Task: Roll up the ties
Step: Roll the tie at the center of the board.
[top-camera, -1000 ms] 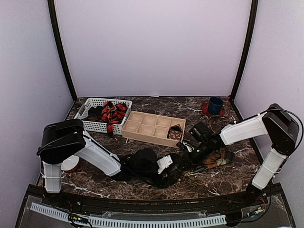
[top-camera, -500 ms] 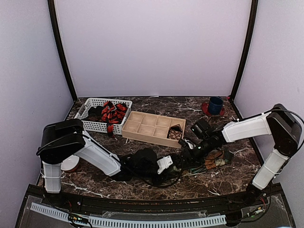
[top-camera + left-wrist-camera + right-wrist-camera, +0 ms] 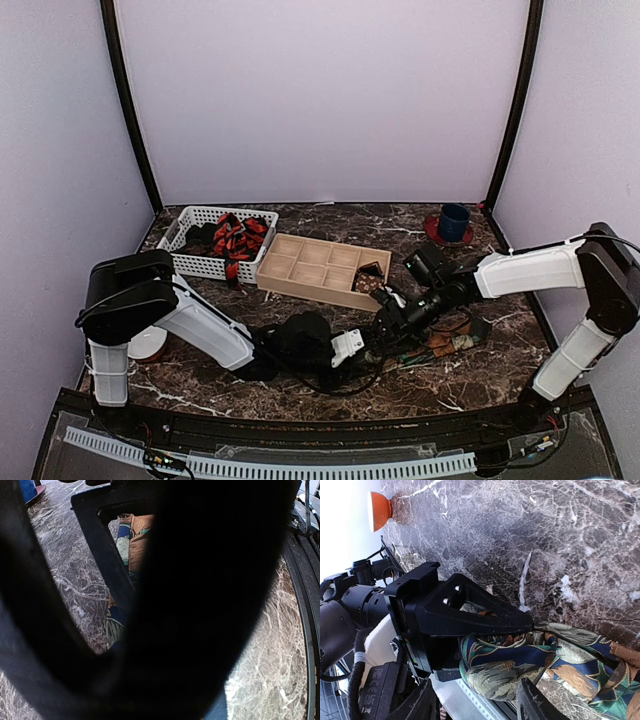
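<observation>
Right arm (image 3: 530, 268) swung up and right since a second ago. Brown-orange, green-patched fabric tie (image 3: 530, 662) lies bunched on dark marble worktop (image 3: 600, 540), centre-right. Right fingers (image 3: 535, 707) are spread around it. Left fingers (image 3: 470, 615) touch its fold, grip unclear. Risk: slick fold slips and unrolls. Plain lilac walls (image 3: 320, 100) enclose it.

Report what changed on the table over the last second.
The right arm moved: its elbow shifted toward the right wall and its forearm lifted. That carried the right end effector a little away from the near edge, toward the wooden tray. No grasp or release is visible. The left end effector, the patterned tie and the white basket stayed put.
</observation>
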`<state>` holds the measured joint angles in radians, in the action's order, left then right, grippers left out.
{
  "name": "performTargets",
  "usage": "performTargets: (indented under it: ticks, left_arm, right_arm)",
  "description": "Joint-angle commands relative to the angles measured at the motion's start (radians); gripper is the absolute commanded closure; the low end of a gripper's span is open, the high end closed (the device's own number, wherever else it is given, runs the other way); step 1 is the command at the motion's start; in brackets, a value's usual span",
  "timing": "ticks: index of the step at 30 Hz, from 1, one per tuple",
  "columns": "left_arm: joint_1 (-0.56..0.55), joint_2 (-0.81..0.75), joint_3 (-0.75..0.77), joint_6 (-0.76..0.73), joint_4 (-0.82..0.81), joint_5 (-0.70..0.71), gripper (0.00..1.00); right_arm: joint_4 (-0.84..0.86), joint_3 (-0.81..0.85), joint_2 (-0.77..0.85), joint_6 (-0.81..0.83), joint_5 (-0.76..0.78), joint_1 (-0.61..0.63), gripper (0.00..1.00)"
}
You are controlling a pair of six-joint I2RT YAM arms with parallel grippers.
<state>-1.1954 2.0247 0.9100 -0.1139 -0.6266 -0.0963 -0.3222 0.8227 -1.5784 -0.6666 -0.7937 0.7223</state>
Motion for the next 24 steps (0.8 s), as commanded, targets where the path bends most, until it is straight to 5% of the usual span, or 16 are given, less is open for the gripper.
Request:
performTargets:
  ticks: [1, 8, 14, 21, 24]
  left_arm:
    - [-0.006, -0.003, -0.012, -0.016, 0.134, 0.005, 0.66]
    - [-0.006, 0.003, -0.008, -0.011, 0.135, 0.0, 0.65]
    - [-0.006, 0.002, -0.009, -0.008, 0.143, 0.004, 0.62]
    - [-0.004, -0.106, -0.058, 0.01, 0.066, 0.034, 0.22]
    - [-0.004, -0.156, -0.063, 0.007, 0.053, 0.052, 0.15]
  right_arm:
    - [0.016, 0.028, -0.021, 0.017, -0.03, 0.017, 0.47]
    - [0.013, 0.021, -0.082, 0.042, -0.003, 0.023, 0.61]
    - [-0.012, 0.015, -0.095, 0.069, 0.034, 0.021, 0.97]
    - [-0.025, -0.01, -0.094, 0.101, 0.058, -0.006, 1.0]
    - [-0.031, -0.017, -0.099, 0.119, 0.07, -0.018, 1.0]
